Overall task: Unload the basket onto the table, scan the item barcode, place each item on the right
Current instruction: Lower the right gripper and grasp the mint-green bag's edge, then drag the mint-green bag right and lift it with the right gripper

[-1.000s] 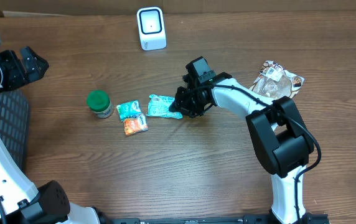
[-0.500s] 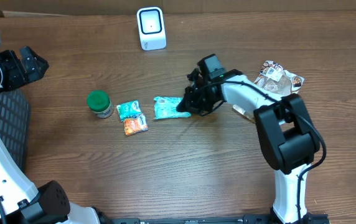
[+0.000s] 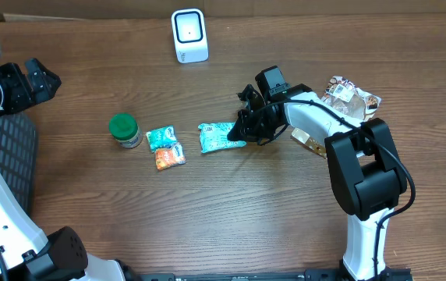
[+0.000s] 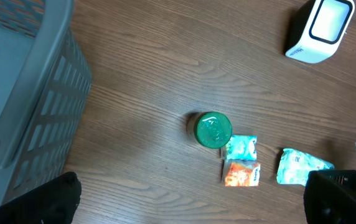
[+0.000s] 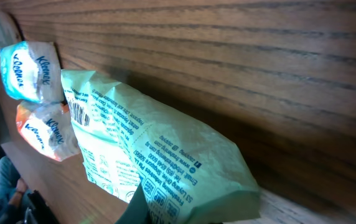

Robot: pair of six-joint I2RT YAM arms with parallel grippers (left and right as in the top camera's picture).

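Overhead, teal pouch (image 3: 217,136), tissue packs (image 3: 161,139) beside, jar (image 3: 123,129)

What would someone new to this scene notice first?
The right gripper pinches a mint-green packet by its edge, mid-table, its barcode showing in the wrist view. A white scanner stands at the far edge. A teal tissue pack, an orange tissue pack and a green-lidded jar sit beside the packet.

"Kleenex" printed on the teal tissue packet (image 5: 32,71), "Kleenex" repeated on the orange tissue packet (image 5: 44,132), barcode and fine print borne by the green pouch (image 5: 159,155), its wording too small to be read
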